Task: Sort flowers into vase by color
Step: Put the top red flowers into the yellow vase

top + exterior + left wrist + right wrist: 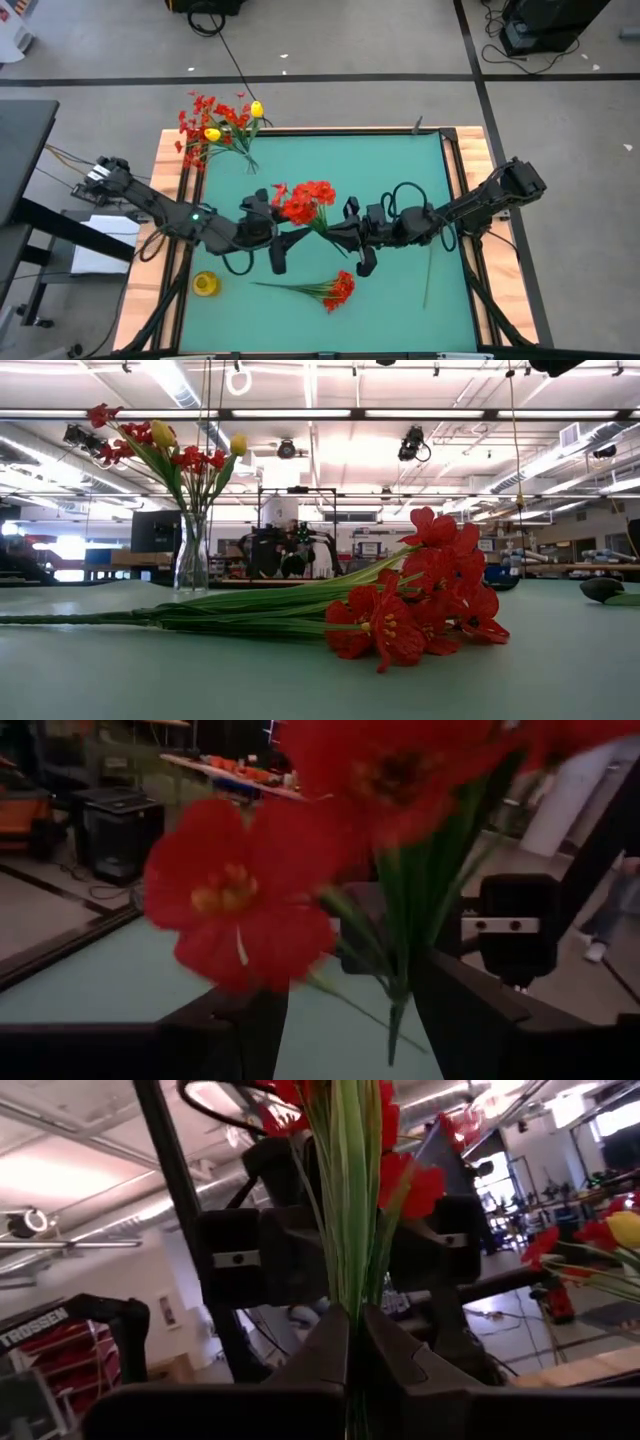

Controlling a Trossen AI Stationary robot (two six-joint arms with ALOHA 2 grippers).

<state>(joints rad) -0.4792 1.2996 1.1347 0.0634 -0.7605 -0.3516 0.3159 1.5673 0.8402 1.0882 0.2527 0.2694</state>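
Observation:
A spray of red flowers (305,203) on bundled green stems hangs above the middle of the green mat, with my right gripper (335,232) shut on it. My left gripper (288,232) is open. Its fingers (250,1020) stand on either side of the stems (400,990), below the blossoms, without visibly touching them. A glass vase (248,160) at the far left corner holds red and yellow flowers by their stems. A second red spray (325,290) lies flat on the mat near the front edge. My right gripper pinches the bundle of green stems (352,1295) between its two fingers, below the blossoms. The fingers come from the table's right, slanting a little upward. The spray is lifted clear of the mat, its blossoms up and toward the left arm.
A small round yellow object (205,284) sits near the mat's front left. A thin green stem (428,270) lies along the mat's right side. Wooden rails (170,200) frame the mat. In the low view the lying spray (420,600) fills the foreground.

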